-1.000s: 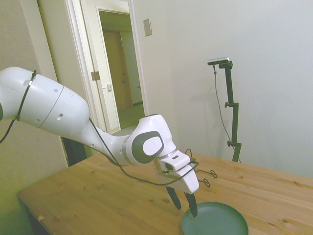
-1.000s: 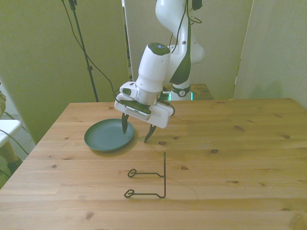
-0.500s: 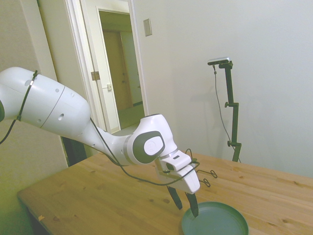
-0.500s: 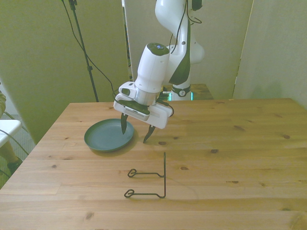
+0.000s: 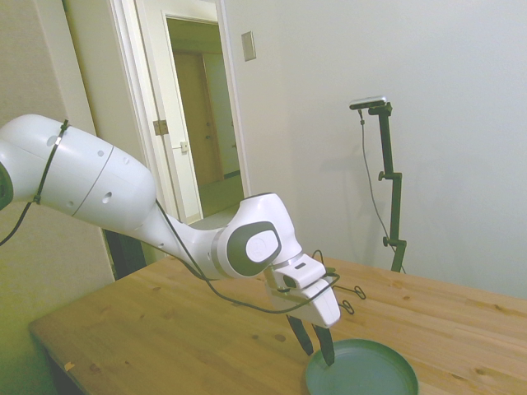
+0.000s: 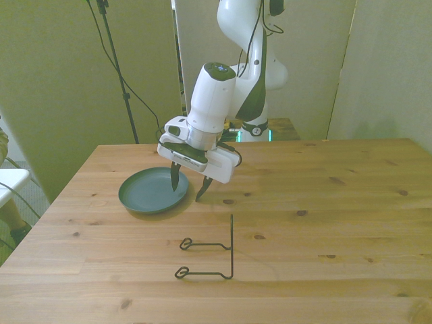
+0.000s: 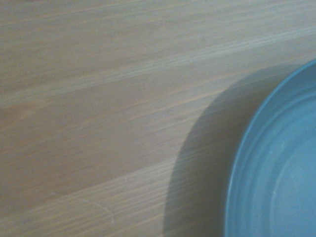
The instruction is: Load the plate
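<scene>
The teal-green plate (image 6: pixel 152 191) (image 5: pixel 362 369) lies flat on the wooden table, toward the front view's left. My gripper (image 6: pixel 186 187) (image 5: pixel 316 349) hangs open and empty over the plate's rim on the side toward the table's middle, tilted. One dark finger points down over the plate's inside, the other over the bare wood just outside the rim. I cannot tell whether either fingertip touches. The wrist view shows a blurred arc of the plate (image 7: pixel 276 168) beside wood grain.
A thin black wire stand (image 6: pixel 212 254) rests on the table nearer the front view's bottom, a short way from the plate; in the side view the stand (image 5: pixel 346 296) shows beyond the gripper. An open doorway (image 5: pixel 202 123) is behind the table.
The gripper has shifted slightly toward the front view's left, over the plate's rim, staying open. The plate and wire stand have not moved.
</scene>
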`<state>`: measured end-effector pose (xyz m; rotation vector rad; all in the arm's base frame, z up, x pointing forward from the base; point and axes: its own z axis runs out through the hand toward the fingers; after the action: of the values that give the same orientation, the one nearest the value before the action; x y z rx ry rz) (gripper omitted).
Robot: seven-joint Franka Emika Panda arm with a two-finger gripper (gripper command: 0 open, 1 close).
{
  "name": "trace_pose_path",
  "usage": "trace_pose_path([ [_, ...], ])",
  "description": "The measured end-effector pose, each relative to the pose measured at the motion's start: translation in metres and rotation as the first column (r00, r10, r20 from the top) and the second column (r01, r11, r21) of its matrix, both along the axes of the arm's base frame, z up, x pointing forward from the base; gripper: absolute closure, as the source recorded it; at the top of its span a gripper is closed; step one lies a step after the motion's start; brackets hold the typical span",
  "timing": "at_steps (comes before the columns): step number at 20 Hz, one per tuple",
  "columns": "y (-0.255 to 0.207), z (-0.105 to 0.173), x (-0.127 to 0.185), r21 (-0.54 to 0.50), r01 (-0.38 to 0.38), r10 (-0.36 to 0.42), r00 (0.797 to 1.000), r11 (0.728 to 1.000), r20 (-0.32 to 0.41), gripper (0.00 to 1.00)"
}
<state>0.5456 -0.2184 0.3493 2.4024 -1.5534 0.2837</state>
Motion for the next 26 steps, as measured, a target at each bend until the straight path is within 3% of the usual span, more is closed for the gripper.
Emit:
trace_pose_path([
  [26,-0.014,-0.002,0.008,-0.013,0.005,-0.005,1.000,1.000,-0.002,1.00],
])
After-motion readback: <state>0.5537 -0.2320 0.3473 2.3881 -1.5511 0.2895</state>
